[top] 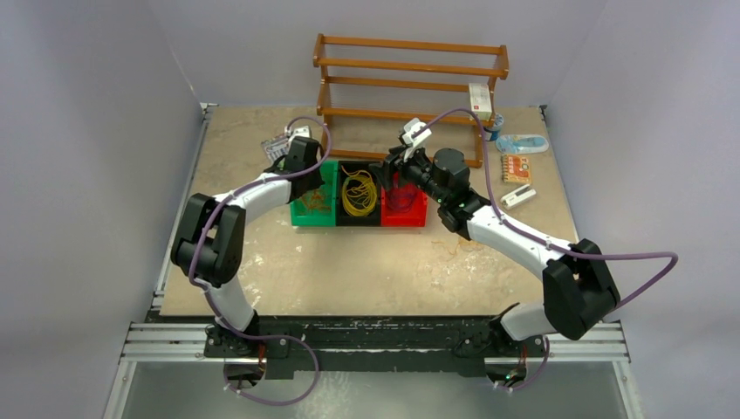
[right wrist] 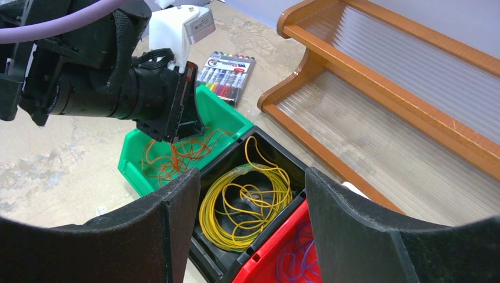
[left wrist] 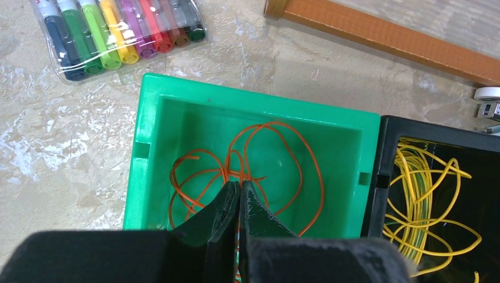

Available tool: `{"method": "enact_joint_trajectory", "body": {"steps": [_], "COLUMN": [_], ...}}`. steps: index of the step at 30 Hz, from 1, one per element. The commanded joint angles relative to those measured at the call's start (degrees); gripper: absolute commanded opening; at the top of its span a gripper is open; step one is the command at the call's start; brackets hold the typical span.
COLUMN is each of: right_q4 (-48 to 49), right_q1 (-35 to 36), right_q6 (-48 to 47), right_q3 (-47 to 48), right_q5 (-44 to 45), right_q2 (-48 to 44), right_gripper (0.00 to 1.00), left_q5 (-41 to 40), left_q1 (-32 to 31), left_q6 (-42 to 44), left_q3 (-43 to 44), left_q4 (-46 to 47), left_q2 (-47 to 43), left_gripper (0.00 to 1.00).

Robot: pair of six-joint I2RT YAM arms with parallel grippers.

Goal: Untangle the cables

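Orange cables (left wrist: 306,153) lie in loose loops in a green bin (left wrist: 253,100). Yellow cables (right wrist: 236,224) are coiled in the black bin (right wrist: 277,150) beside it. Dark purple cables (right wrist: 295,259) lie in the red bin (right wrist: 277,247). My left gripper (left wrist: 240,184) is low over the green bin, shut, with an orange strand running between its fingers. In the right wrist view the orange strands (right wrist: 159,162) rise to it (right wrist: 174,138). My right gripper (right wrist: 252,174) is open and empty above the black and red bins. In the top view the bins (top: 301,214) sit in a row at mid-table.
A wooden rack (top: 410,65) stands right behind the bins. A pack of markers (left wrist: 118,32) lies left of it, behind the green bin. A white box (top: 480,100), a bluish packet (top: 524,142), an orange card (top: 517,168) and a white item (top: 518,196) are at the back right.
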Motion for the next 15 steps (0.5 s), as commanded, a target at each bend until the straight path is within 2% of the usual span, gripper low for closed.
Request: {"method": "enact_joint_trajectory", "body": {"steps": [1,3,9,15], "right_q4": [1.2,1.4,1.8,2.6], "right_q1": [-0.1,-0.1,-0.1,-0.1], "right_q6": [-0.1,0.1,0.4,0.9], "right_q3": [0.8,0.5,-0.2,-0.6], "right_q5": [-1.1,-0.7,1.1,3.3], "right_q2": [-1.0,-1.6,-3.3,-4.8], "right_gripper": [0.67,0.67,0.68,0.69], "left_q5": [-0.8,-1.0,-2.2,-2.9], "left_q1": [-0.2,-0.2,-0.2,-0.2], "left_q6": [-0.8,-0.8,-0.5,-0.3], "left_q3": [0.0,0.1,0.4,0.7], "left_q4": [3.3,3.2,3.1,2.0], "left_q2": [0.1,-0.9,-6.1,-9.9], "left_gripper": [0.00,0.02,0.19,0.27]}}
